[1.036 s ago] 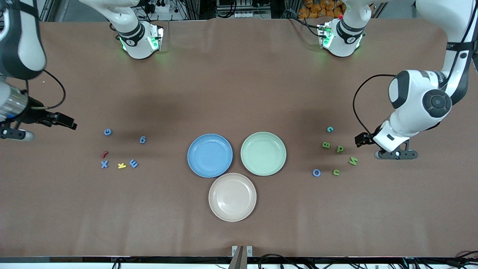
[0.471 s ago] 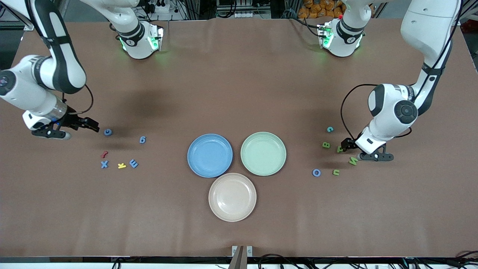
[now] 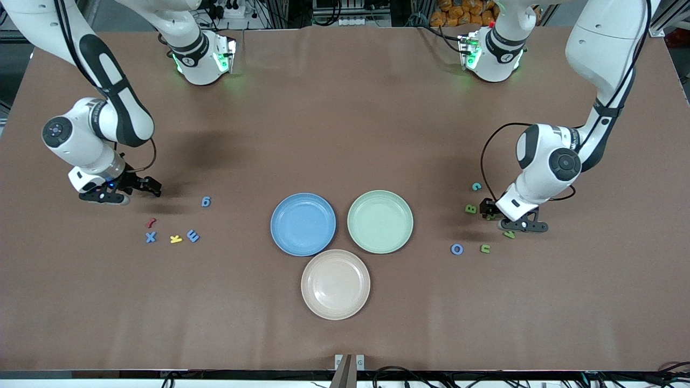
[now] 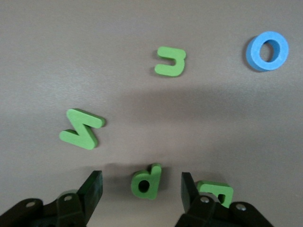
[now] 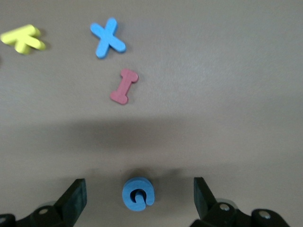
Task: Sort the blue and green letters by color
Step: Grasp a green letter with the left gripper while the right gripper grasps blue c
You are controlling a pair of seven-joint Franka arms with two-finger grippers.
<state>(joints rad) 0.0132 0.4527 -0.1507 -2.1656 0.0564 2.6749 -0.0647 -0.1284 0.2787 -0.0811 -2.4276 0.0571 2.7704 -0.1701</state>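
My left gripper (image 4: 141, 190) is low over the table and open, its fingers on either side of a green P (image 4: 147, 182) with a gap on each side. In the front view the left gripper (image 3: 488, 210) hides that letter. Beside it lie a green B (image 3: 471, 208), green N (image 4: 81, 128), green U (image 3: 485, 248), blue O (image 3: 457, 249) and teal C (image 3: 476, 186). My right gripper (image 5: 138, 195) is open astride a blue G (image 5: 138, 194). Near the right gripper (image 3: 153, 188) lie a blue X (image 3: 151, 237), a blue E (image 3: 193, 235) and a blue 6-shaped letter (image 3: 205, 201).
A blue plate (image 3: 303, 224), a green plate (image 3: 380, 221) and a beige plate (image 3: 335, 284) stand together mid-table, all empty. A red letter (image 3: 151, 222) and a yellow K (image 3: 176, 238) lie among the blue letters at the right arm's end.
Both arms swung inward and came down. The left gripper moved over the green P and its jaws narrowed. The right gripper moved over the blue G and now covers it in the front view.
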